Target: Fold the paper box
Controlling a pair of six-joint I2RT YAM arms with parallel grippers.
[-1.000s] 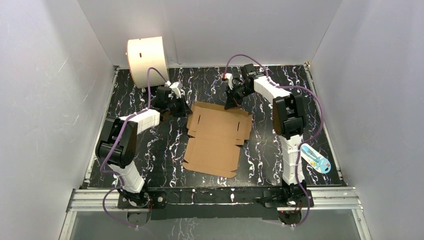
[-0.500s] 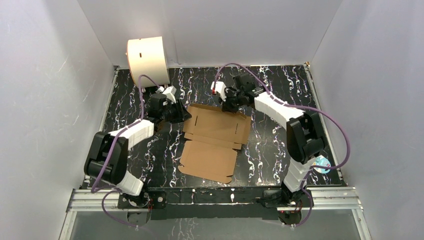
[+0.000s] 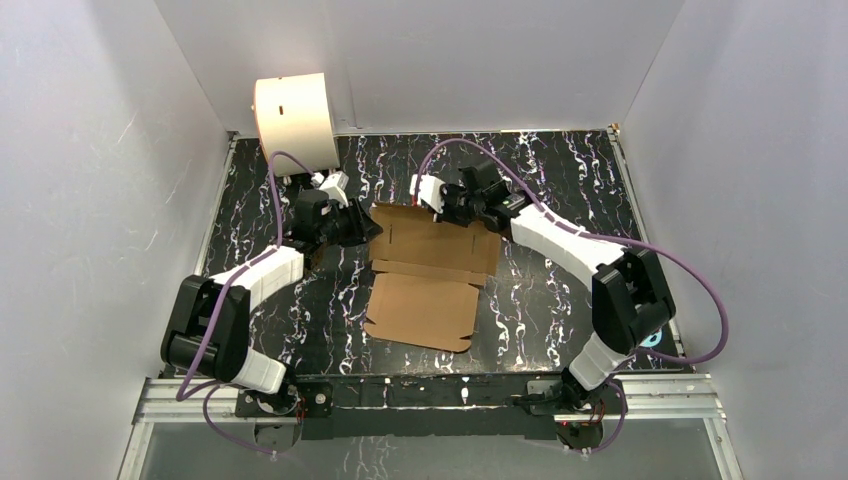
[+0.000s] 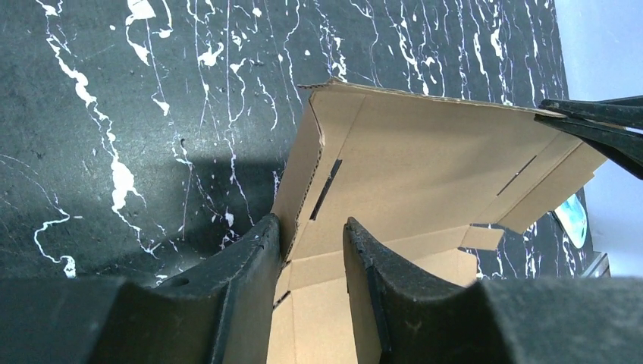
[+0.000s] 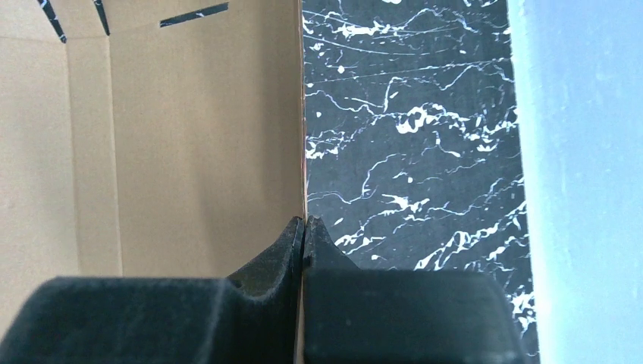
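Note:
The paper box (image 3: 425, 290) is a flat brown cardboard cut-out lying mid-table, its far panel (image 4: 425, 167) tilted up. My left gripper (image 3: 368, 228) is at the box's left far corner. In the left wrist view the left gripper (image 4: 311, 227) stands open, with the raised side flap (image 4: 303, 174) in the gap, against the left finger. My right gripper (image 3: 462, 214) is at the far edge. The right gripper (image 5: 303, 224) is shut on the thin edge of the far panel (image 5: 189, 152). Its black fingers (image 4: 599, 129) show at that panel's far edge.
A cream-white drum (image 3: 295, 120) stands at the back left corner. A blue and white object (image 3: 650, 338) lies at the right near edge, mostly hidden behind the right arm. White walls close in three sides; a metal rail (image 3: 430, 400) runs along the front.
My left gripper has opened around the side flap. The right gripper rose while holding the far edge, and the far panel now stands higher. The box has shifted slightly.

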